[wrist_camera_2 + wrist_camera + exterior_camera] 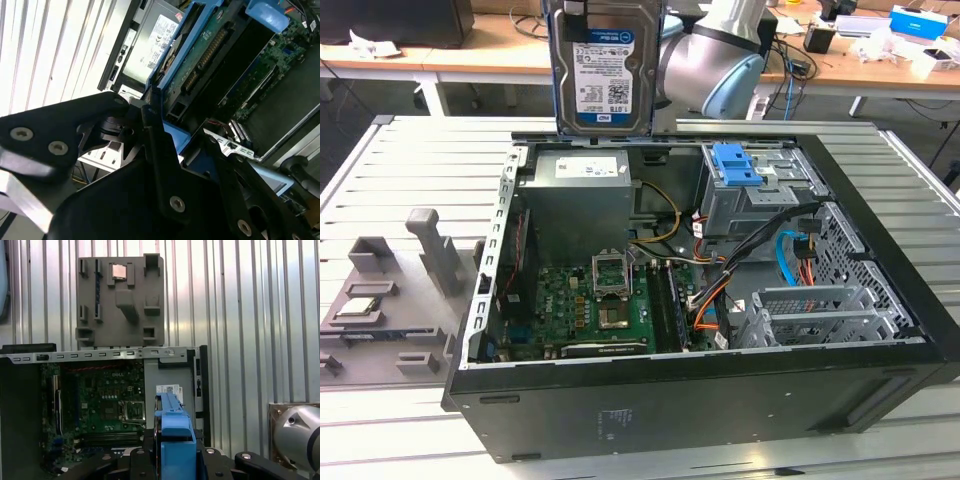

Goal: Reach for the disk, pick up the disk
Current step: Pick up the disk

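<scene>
Disk (pixel 605 70) hangs upright above the far rim of the open computer case (pixel 700 400), clear of the bays inside. In the exterior view its top edge runs out of frame, so the grip itself cannot be seen there. It is a flat rectangular silver metal block, label side facing the camera. The label is white over a blue band with barcodes, and thin blue plastic rails run down both long sides.

In the first wrist view the disk is seen edge-on as a smooth blue rail, with no label visible. The gripper (pixel 175 460) straddles it, and the black fingers (pixel 142 460) press in close on either side, clamped on the disk. In the second wrist view the dark linkage of the gripper blocks much of the picture. Beyond it lies the disk's underside, a green circuit board framed in blue.

Inside the case, a green motherboard (pixel 590 300) lies on the floor. A grey boxy power supply (pixel 580 195) stands at the far wall beneath the disk. A bare blue bracket (pixel 735 165) rests on the perforated metal drive cage. Cables tangle between them, their ends hard to follow.

Beside the case, toward the exterior view's left, a matte grey fixture tray (pixel 390 290) sits on the ribbed metal tabletop (pixel 420 160), holding a small square chip (pixel 360 305).
</scene>
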Controlling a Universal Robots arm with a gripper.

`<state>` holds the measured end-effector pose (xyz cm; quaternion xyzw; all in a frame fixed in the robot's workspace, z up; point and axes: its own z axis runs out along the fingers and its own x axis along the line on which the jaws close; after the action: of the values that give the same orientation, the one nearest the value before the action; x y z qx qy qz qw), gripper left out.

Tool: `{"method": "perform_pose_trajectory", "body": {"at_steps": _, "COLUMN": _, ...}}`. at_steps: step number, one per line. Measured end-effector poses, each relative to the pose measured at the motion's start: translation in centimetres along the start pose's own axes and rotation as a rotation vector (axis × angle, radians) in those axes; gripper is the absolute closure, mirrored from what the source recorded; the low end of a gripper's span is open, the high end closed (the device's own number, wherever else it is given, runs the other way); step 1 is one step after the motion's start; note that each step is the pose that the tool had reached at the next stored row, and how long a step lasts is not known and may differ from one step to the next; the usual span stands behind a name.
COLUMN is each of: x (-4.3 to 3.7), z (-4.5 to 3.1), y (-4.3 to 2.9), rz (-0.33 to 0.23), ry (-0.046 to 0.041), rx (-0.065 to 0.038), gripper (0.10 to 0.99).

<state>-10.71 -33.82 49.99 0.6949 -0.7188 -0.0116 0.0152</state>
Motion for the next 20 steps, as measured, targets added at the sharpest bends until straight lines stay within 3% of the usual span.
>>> {"method": "perform_pose_trajectory", "body": {"at_steps": 4, "x": -0.16, "z": -0.07, "y": -1.82, "rz": 0.000, "ry": 0.0000, "rx": 0.000, "gripper": 0.718}}
{"method": "perform_pose_trajectory", "body": {"at_steps": 14, "x": -0.34, "z": -0.18, "y": -4.76, "rz": 0.000, "ry": 0.0001, "rx": 0.000, "gripper": 0.718}}
{"method": "perform_pose_trajectory", "body": {"at_steps": 20, "x": -0.07, "z": -0.19, "y": -5.13, "rz": 0.000, "ry": 0.0000, "rx": 0.000, "gripper": 0.718}}
